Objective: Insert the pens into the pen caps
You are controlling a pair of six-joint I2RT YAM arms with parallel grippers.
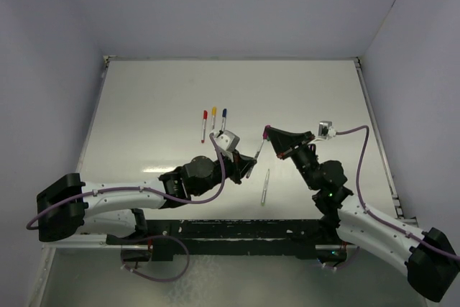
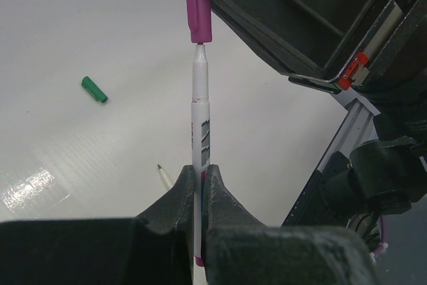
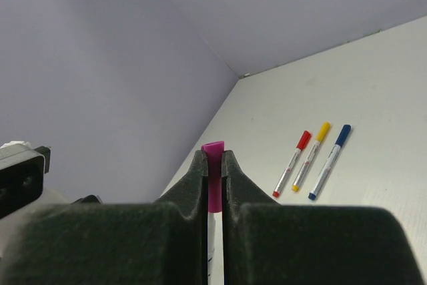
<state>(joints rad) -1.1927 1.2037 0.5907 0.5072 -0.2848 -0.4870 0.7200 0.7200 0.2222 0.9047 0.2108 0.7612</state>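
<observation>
1. Left wrist view shows the purple pen held upright in mid-air, its nib just at the mouth of the purple cap. We judge the cap not yet pushed home, since the bare neck shows below it.
2. This pen is a thin white stick with a printed band on its barrel and a purple butt end peeking out below the fingers. The cap is a short oblong sleeve, roughly in line with the barrel.
3. Our left gripper is clamped narrow on the pen's lower barrel. Our right gripper is pinched on the cap, which pokes out past its fingertips.
4. Done, as we read it, are three pens lying capped side by side farther out on the table: the red-capped pen, the yellow-capped pen and the blue-capped pen.
5. Left to do is seating this purple pair, then the green one. The green cap lies loose on the table, and the uncapped pen lies apart from it, between our two arms and nearer the bases.
</observation>
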